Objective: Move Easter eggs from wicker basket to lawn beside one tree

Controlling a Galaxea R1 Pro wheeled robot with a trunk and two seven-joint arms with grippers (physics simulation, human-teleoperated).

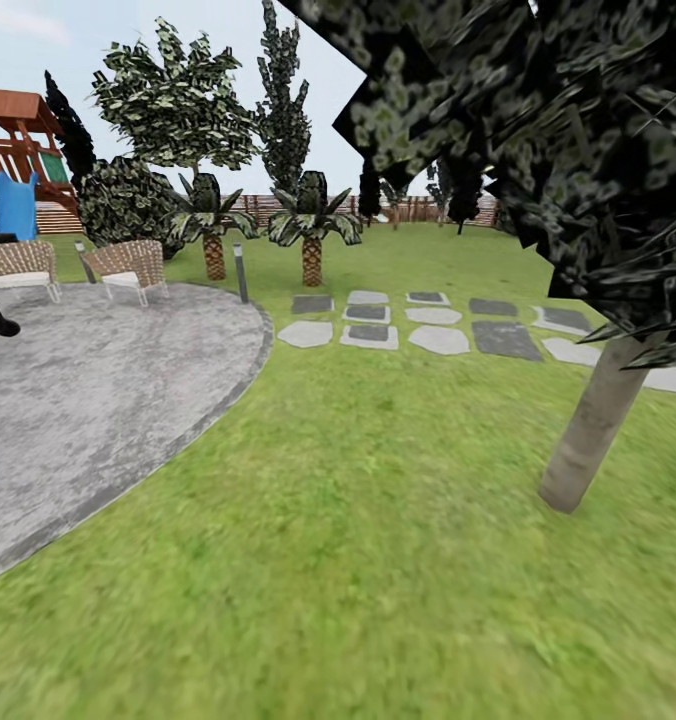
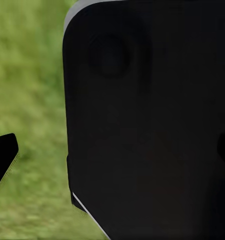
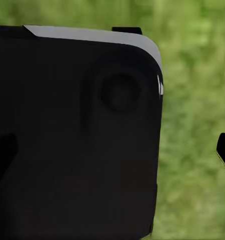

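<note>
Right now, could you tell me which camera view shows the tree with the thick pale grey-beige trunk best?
The head view: the tree stands at its right, trunk rooted in the lawn. Both wrist views show blurred grass beyond dark robot parts, with no trunk to make out.

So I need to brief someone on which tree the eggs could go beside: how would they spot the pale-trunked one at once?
Start from the row of grey stepping stones crossing the lawn. Just nearer than their right end, a thick trunk rises out of the grass at a lean: that is the tree. Its trunk is smooth and pale grey-beige under dark foliage, unlike the two short palms with ringed brown trunks farther back.
</note>
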